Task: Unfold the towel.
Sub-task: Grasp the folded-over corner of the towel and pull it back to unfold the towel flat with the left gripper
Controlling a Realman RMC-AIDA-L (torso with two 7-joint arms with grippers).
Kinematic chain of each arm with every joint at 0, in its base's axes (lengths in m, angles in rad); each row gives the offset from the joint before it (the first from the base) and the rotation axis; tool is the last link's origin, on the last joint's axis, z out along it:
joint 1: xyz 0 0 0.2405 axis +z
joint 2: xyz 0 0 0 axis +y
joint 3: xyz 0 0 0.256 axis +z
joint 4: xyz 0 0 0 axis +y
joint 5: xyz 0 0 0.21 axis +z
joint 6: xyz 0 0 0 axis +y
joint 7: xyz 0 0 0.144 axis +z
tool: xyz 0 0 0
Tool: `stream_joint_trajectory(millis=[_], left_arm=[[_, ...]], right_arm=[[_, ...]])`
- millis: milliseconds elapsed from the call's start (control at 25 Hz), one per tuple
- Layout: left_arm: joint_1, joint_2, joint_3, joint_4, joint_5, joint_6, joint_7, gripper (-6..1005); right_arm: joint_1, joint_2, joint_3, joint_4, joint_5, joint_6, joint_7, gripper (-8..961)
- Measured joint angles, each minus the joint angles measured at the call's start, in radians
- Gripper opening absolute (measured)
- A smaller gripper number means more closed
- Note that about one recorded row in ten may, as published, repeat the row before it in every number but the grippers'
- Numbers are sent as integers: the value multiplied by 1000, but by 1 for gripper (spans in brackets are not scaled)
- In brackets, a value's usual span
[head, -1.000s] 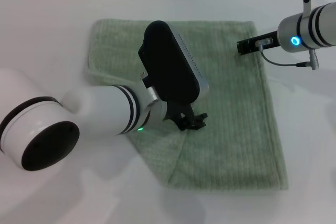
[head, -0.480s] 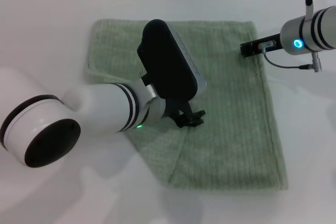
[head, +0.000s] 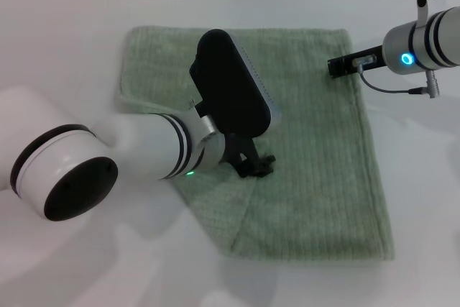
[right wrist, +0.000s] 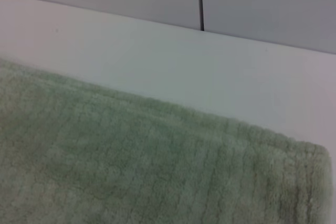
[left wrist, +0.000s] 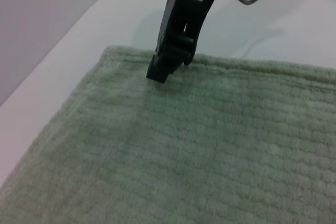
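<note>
**Sage towel spread on the white table, both arms over it**

The towel (head: 316, 156) lies flat on the white table (head: 65, 48), a pale green ribbed cloth taking up the middle of the head view. Its near left corner is doubled over on itself, leaving a slanted edge that runs down toward the near hem; the far corners lie squared off.

The left arm's bulky white forearm and black wrist housing (head: 230, 88) stand between the onlooker and a good part of the cloth, covering its centre and left half. Below that housing the left pincer (head: 257, 165) sits low over the towel's middle, just beside the folded flap. Its dark fingers are small in the view; I cannot tell whether they are spread or pressed together, but no cloth is gripped in them.

The right pincer (head: 343, 65) reaches in from the right side and sits at the towel's far right corner, right on the hem. From the head view it is only a dark stub. The left wrist view shows it better: the right pincer (left wrist: 170, 59) comes down steeply with its tip on the cloth just inside the border, and the fingers look pressed together, though a pinch of fabric is not visible.

The right wrist view shows only the towel's hemmed far edge (right wrist: 157, 150), bare table beyond it and a grey wall (right wrist: 262, 3) with a dark vertical seam.
</note>
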Motion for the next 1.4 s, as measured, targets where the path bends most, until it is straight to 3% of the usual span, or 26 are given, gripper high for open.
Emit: stream_joint_trajectory(millis=[320, 520, 1000, 1320, 1400], left_arm=[[-11, 1, 2, 1, 9, -33, 2, 818], [-39, 1, -4, 10, 8, -86, -5, 612], [-9, 3, -7, -109, 27, -135, -5, 372], [12, 3, -6, -226, 116, -209, -80, 46], [25, 4, -12, -254, 116, -215, -84, 47]], right_arm=[[0, 0, 0, 2, 0, 0, 1, 8], [-1, 0, 0, 3, 0, 0, 3, 9], [-4, 0, 2, 2, 0, -4, 5, 10], [-5, 0, 6, 2, 0, -4, 5, 11], [-5, 0, 6, 2, 0, -5, 4, 11]])
